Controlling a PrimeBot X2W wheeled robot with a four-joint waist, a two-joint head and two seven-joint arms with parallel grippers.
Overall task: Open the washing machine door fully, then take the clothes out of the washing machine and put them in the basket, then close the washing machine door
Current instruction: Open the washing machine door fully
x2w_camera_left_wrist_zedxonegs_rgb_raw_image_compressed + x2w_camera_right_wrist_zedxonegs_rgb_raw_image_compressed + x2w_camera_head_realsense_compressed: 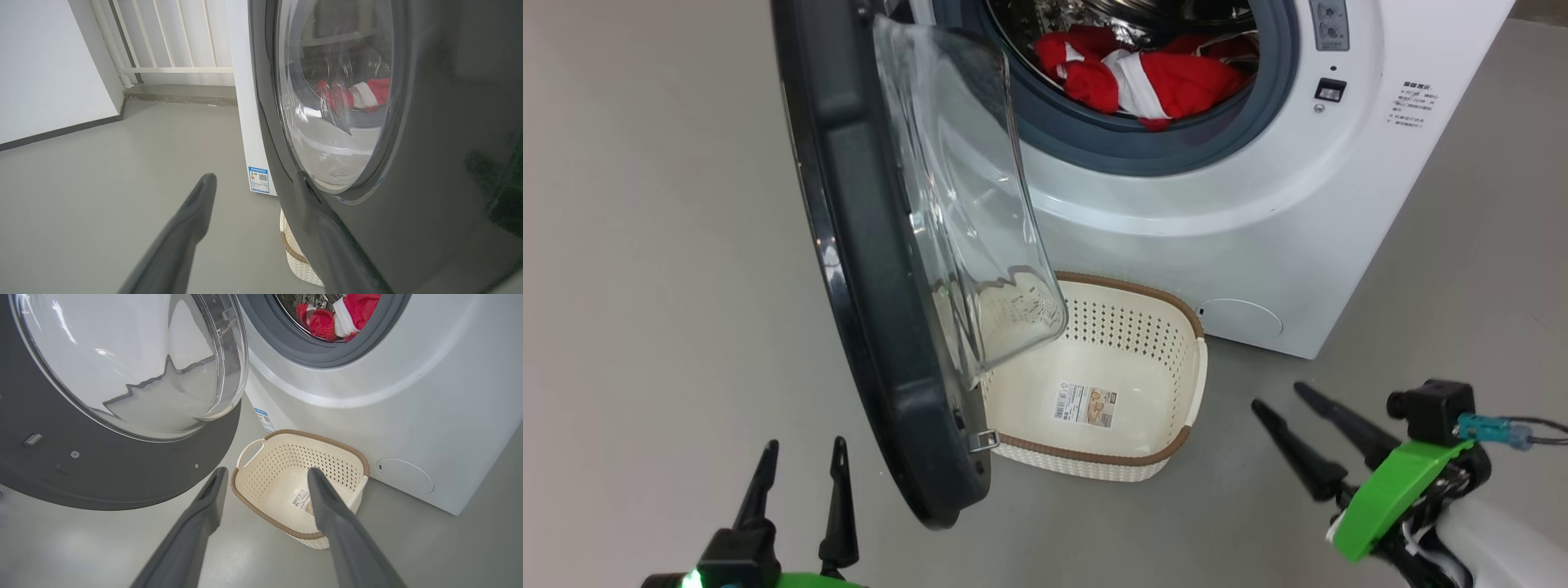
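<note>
Washing machine door (866, 286) stands swung open, its lower edge between the two end effectors. The left end effector (805, 443) hovers with its fingers apart, just beside the door's dark outer face. The right end effector (1276, 394), also spread wide, points toward the basket (1176, 445). The basket sits on the floor (645, 286), partly under the door's glass bowl and just in front of the washing machine (1258, 220). Farther back, the clothes (1168, 82) lie in a red heap inside the drum.
</note>
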